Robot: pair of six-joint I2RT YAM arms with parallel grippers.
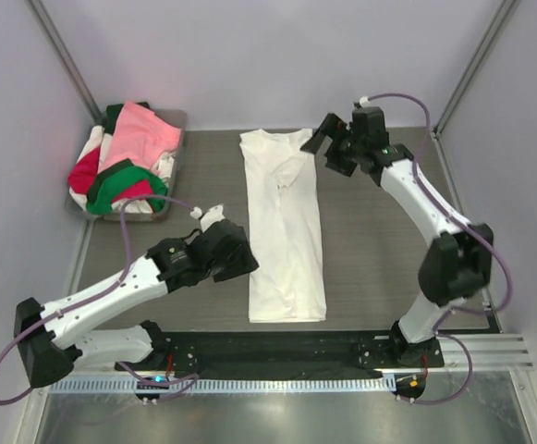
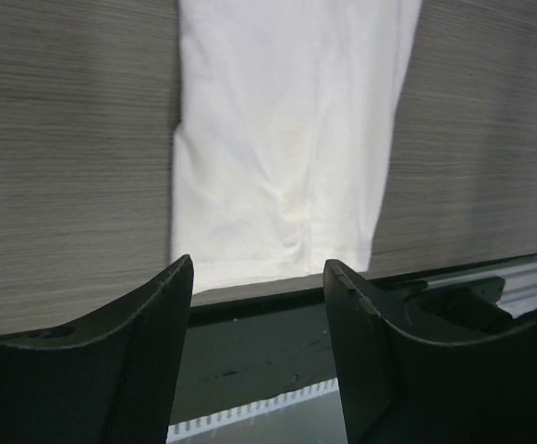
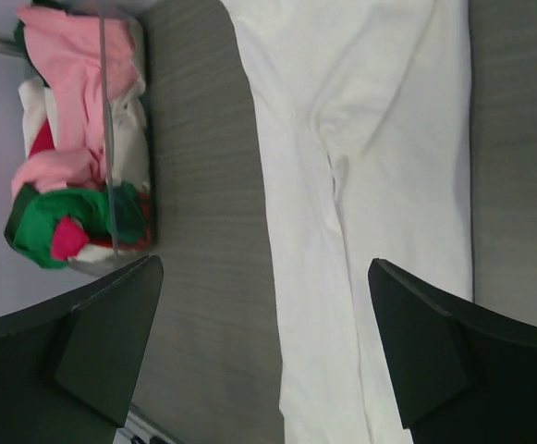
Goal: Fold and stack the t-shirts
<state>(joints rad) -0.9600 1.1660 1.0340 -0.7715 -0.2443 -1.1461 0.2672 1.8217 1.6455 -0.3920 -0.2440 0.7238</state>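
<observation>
Although folded lengthwise into a strip at mid-table, lacks crosswise folds: white t-shirt (image 1: 285,231). Leaves other t-shirts (image 1: 139,134) heaped in grey tray (image 1: 179,122), unstacked. Shows left gripper (image 2: 259,262) part open and right gripper (image 3: 265,262) open wide, empty.

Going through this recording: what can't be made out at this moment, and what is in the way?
1. Top external: how many t-shirts are in the tray. The pile overlaps itself, so the lower ones are covered.
2. Left wrist: the neck end of the white t-shirt, cut off by the top edge.
3. Right wrist: its hem, cut off by the bottom edge.
</observation>
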